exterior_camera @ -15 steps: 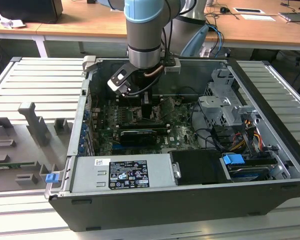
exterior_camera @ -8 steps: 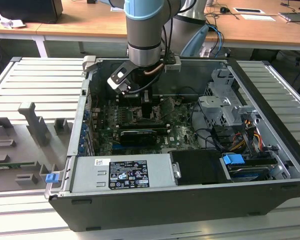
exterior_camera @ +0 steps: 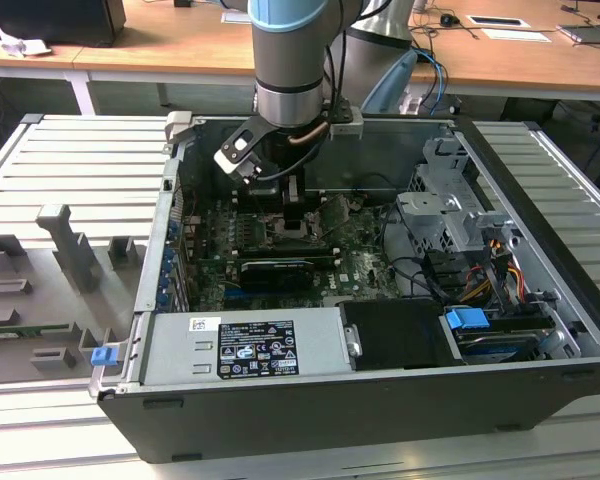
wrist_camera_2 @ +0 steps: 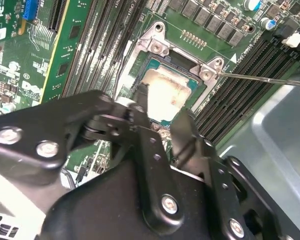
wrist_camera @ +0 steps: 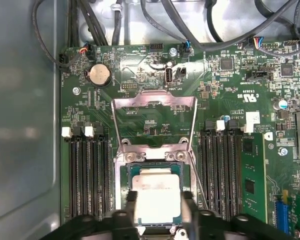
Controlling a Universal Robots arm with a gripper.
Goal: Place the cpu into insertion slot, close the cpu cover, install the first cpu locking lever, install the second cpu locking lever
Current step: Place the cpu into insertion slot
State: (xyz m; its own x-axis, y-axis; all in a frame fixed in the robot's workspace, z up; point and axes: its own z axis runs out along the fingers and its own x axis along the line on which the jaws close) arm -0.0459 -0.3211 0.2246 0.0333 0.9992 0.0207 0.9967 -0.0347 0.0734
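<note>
Gripper point(wrist_camera: 160, 201) is closing above the chip point(wrist_camera: 157, 192) in the socket point(wrist_camera: 124, 186), cover point(wrist_camera: 154, 102) open; exterior view shows case wall point(exterior_camera: 166, 240) at the gripper's nine o'clock.

Grey arm point(exterior_camera: 290, 60) with blue band point(exterior_camera: 290, 12), black hand point(wrist_camera_2: 161, 107) (silver screws point(wrist_camera_2: 169, 204)).
</note>
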